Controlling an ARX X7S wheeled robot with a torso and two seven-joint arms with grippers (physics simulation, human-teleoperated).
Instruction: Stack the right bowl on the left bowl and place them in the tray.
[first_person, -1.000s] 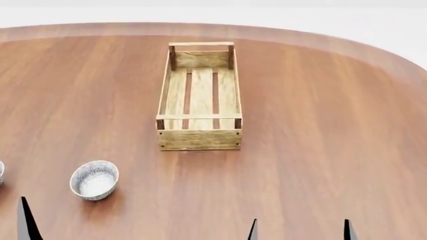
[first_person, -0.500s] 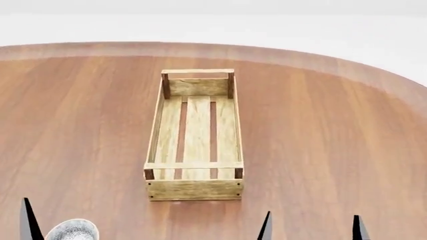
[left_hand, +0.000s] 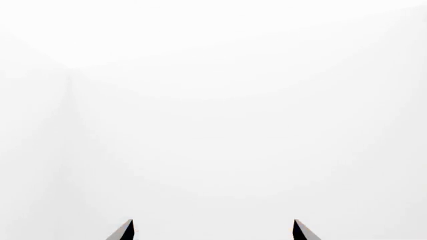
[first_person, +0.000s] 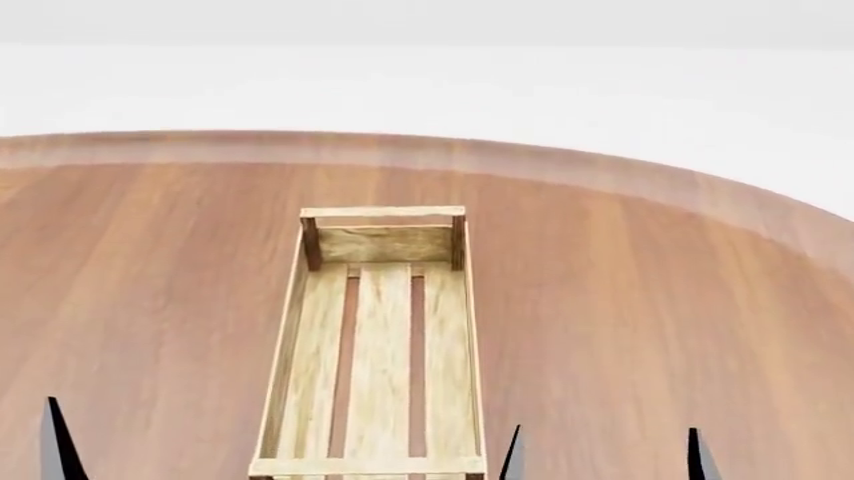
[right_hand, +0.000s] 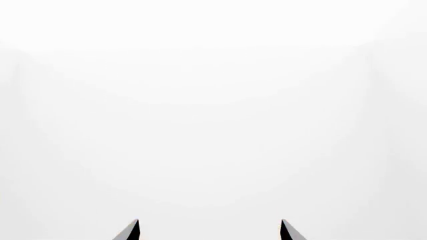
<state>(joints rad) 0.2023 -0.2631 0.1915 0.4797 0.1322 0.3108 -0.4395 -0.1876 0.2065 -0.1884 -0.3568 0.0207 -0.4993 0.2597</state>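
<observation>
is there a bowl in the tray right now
No, in the head view the tray shows only bare wooden floor planks, with no bowl inside.

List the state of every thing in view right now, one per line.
tray: empty, upright on the table, its near end cut off by the head view's lower edge.
table: bare wood around the tray; no bowl in view.
left gripper: open, holding nothing, facing blank white.
right gripper: open, holding nothing, facing blank white.
</observation>
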